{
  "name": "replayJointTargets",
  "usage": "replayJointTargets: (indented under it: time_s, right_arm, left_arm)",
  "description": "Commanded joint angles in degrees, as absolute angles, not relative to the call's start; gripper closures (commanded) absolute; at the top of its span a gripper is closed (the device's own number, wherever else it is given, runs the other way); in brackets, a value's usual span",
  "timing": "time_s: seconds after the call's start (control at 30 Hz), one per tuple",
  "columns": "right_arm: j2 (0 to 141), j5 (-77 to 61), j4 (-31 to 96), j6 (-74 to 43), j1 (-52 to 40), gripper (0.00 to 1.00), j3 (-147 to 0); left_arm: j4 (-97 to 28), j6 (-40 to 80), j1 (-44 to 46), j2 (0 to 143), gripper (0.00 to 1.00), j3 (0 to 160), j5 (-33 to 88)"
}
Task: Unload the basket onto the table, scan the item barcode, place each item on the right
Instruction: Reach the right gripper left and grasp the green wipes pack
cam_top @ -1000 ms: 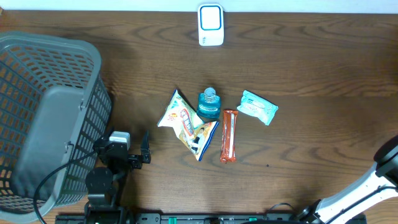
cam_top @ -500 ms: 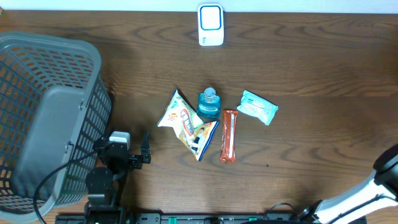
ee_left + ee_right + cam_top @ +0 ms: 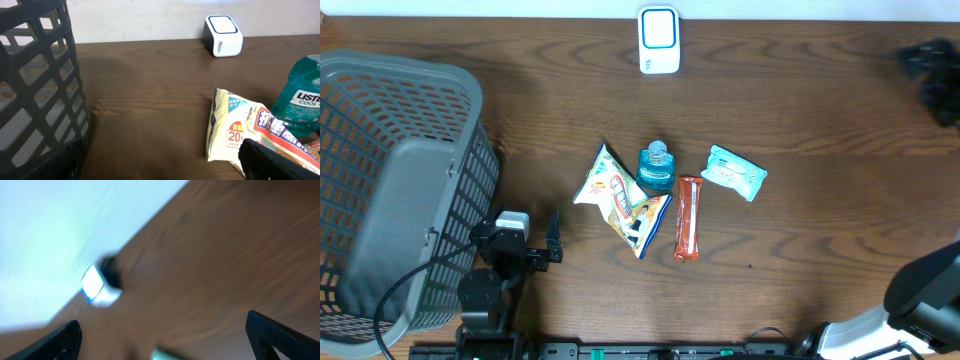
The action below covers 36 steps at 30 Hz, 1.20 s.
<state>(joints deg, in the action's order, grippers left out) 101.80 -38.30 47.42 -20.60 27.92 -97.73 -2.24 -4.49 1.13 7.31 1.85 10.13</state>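
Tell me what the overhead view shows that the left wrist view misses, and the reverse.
Only overhead: the pale green packet and the orange bar at full length, lying to the right of the other items; the wrist view has at most a sliver of the bar at its right edge.
Only left wrist: the printed label on the teal bottle, close enough to read.
Both: the grey basket, the white scanner at the table's far edge, the snack bag, the teal bottle and the brown table.
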Motion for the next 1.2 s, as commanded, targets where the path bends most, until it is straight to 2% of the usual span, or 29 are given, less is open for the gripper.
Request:
replayJointTargets:
  time_s: [0.0,0.1,0.2,0.37,0.5,0.67,0.9,0.93,1.0,1.03,1.1,1.17]
  right_arm:
    - [102.7,-42.5,51.3,-21.2,20.9,0.01,-97.7]
    - [103.9,-41.2,57.6,-20.5,14.5,0.01,-97.7]
    - [105.3,-31.9,64.9,-20.9,7.4,0.01,-97.3]
    - [106.9,-15.2,67.2,-39.2,-1.3,0.01,-91.1]
    - [106.8,-14.5,62.0,-47.9,-3.5,0.01,-82.3]
    - [106.8,-14.5,54.1,-50.4,-3.3,0.01,-72.1]
    - [106.8,-15.7,28.9,-50.6,-3.8,0.02,-57.6]
    - [106.8,-16.2,25.3,-51.0,-4.0,0.07,-55.5]
    - [106.8,-17.3,19.6,-51.7,-4.4,0.24,-51.9]
    - [106.8,-17.5,16.8,-51.9,-4.6,0.37,-49.9]
    - [106.8,-17.5,14.0,-51.8,-4.8,0.71,-47.6]
    - [106.8,-17.8,13.7,-51.7,-4.8,0.90,-46.5]
  left_arm:
    - [-2.9,-4.3,1.0,7.2,0.02,0.2,10.0]
    - [-2.9,-4.3,1.0,7.2,0.02,0.2,10.0]
    - [-2.9,-4.3,1.0,7.2,0.02,0.2,10.0]
    - [-2.9,-4.3,1.0,7.2,0.02,0.2,10.0]
    - [-2.9,-4.3,1.0,7.2,0.02,0.2,10.0]
    - [-2.9,-4.3,1.0,7.2,0.02,0.2,10.0]
    - [-2.9,-4.3,1.0,7.2,0.02,0.2,10.0]
    - [-2.9,-4.3,1.0,7.2,0.02,0.2,10.0]
    - [-2.9,-4.3,1.0,7.2,0.02,0.2,10.0]
    - [-2.9,-4.3,1.0,7.2,0.02,0.2,10.0]
    - [-2.9,-4.3,1.0,7.2,0.02,0.2,10.0]
    - [-2.9,-4.3,1.0,7.2,0.02,0.2,10.0]
